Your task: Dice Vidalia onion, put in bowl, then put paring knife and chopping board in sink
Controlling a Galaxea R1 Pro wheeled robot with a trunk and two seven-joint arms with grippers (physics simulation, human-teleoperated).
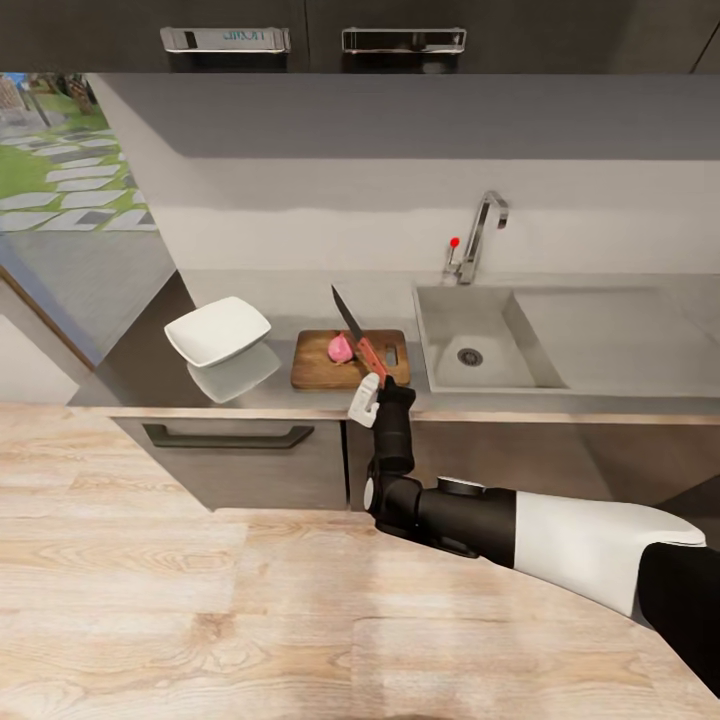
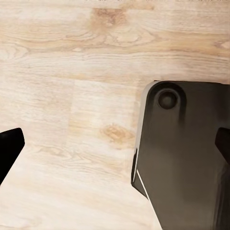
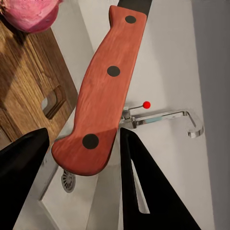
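I hold the knife (image 1: 357, 338) by the butt of its reddish handle in my right fingers (image 1: 369, 398), clamped on it from both sides, so the dark blade points up and away from me over the board (image 1: 318, 372). I grip that far back to keep my fingers off the wood and out of the blade's path when it comes down. The onion (image 1: 341, 348) sits whole on the board, just beside the blade, so the cut looks not yet made, and I judge the dicing is the step in hand. The board lies flat on the counter (image 1: 300, 303) between the bowl (image 1: 218, 331) and the sink (image 1: 470, 335), its slot handle toward the sink, which keeps both later moves short. The bowl waits just past the board's left end, ready for the pieces. My left fingers (image 2: 115, 148) hang spread wide and hold nothing above the wood floor (image 2: 62, 86), out of the way, next to a dark part of my own base (image 2: 187, 163).
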